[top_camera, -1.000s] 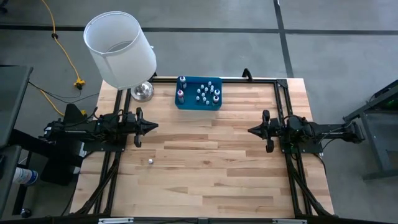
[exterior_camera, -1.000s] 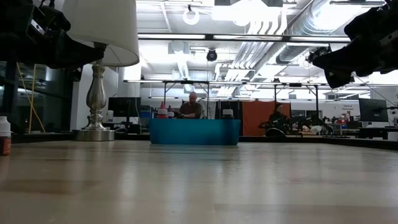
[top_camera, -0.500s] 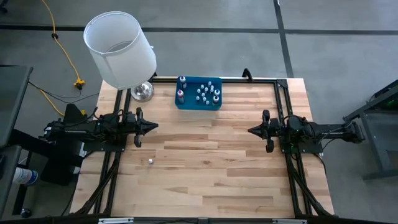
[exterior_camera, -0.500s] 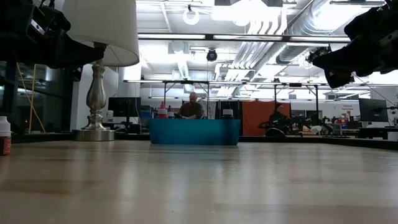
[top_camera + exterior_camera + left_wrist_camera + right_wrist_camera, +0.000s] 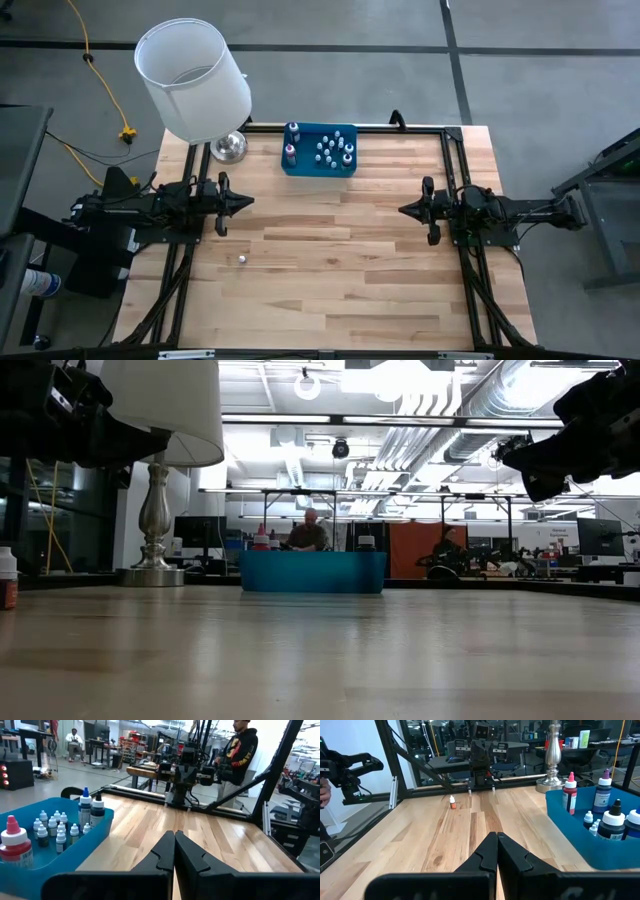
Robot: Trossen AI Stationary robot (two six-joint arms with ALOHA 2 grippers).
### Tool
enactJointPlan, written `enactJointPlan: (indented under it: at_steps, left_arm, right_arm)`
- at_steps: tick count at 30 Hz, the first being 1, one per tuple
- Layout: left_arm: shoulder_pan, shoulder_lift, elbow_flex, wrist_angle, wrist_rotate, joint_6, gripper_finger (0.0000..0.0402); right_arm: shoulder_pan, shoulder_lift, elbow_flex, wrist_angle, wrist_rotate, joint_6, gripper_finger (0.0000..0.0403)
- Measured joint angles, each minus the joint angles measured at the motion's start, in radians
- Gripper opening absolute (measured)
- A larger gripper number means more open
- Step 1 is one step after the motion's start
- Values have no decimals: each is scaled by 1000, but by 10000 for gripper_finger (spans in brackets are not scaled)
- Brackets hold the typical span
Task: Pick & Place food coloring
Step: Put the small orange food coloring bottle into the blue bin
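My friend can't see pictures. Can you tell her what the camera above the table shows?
Two dark robot arms wait over a wooden table, left gripper and right gripper both shut and empty. A blue bin of little bottles sits at the far edge beside a white-shaded lamp. One tiny bottle stands alone nearer the left arm.

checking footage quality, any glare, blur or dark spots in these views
Low view: near table blurred, bright ceiling lights behind, both arms dark silhouettes. High view: even light, lampshade nearly washed out. Left wrist view: left gripper dark and soft up close.
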Motion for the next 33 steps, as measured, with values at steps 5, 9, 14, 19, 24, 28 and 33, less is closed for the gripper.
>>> enactJointPlan:
  at_steps: [5, 9, 14, 19, 24, 28, 33]
  left_arm:
    - [0, 0, 0, 2, 15, -28, 0]
    - [0, 0, 0, -1, 29, -58, 0]
    - [0, 0, 0, 0, 41, -64, 0]
    - [0, 0, 0, -7, 94, -133, 0]
    - [0, 6, 61, -114, 170, -149, 0]
    - [0, 42, 190, -279, 170, -153, 0]
    - [0, 138, 342, -435, 169, -170, 1]
  right_arm:
    - [0, 0, 0, 0, 0, 0, 0]
    - [0, 0, 0, 0, 0, 0, 0]
    - [0, 0, 0, 0, 0, 0, 0]
    - [0, 0, 0, 0, 0, 0, 0]
    - [0, 0, 0, 0, 0, 0, 0]
    - [0, 0, 0, 0, 0, 0, 0]
    - [0, 0, 0, 0, 0, 0, 0]
